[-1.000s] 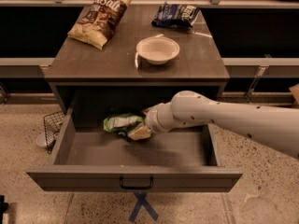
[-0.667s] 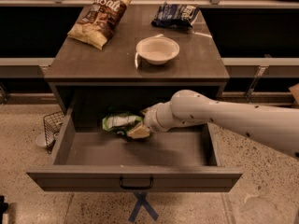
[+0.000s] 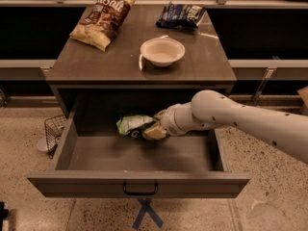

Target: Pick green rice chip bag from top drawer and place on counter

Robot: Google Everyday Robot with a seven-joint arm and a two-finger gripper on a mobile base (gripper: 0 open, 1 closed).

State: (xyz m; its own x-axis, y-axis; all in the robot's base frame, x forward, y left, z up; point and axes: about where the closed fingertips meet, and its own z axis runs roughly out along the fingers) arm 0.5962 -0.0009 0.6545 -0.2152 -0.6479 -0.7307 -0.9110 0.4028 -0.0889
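The top drawer (image 3: 139,183) of the grey cabinet is pulled wide open. The green rice chip bag (image 3: 131,123) is inside it toward the back, slightly left of centre, its white patch facing up. My white arm reaches in from the right. My gripper (image 3: 155,130) is at the bag's right end and shut on it, holding it just above the drawer floor. The fingertips are partly hidden by the bag. The counter (image 3: 96,64) above the drawer is the cabinet's grey-brown top.
On the counter are a brown-and-cream chip bag (image 3: 102,17) at back left, a dark blue snack bag (image 3: 182,14) at back right, and a white bowl (image 3: 162,50) near the front centre. A wire basket (image 3: 52,129) stands on the floor left of the drawer.
My gripper and the green bag have shifted together slightly right and up inside the drawer. The things on the counter have not moved.
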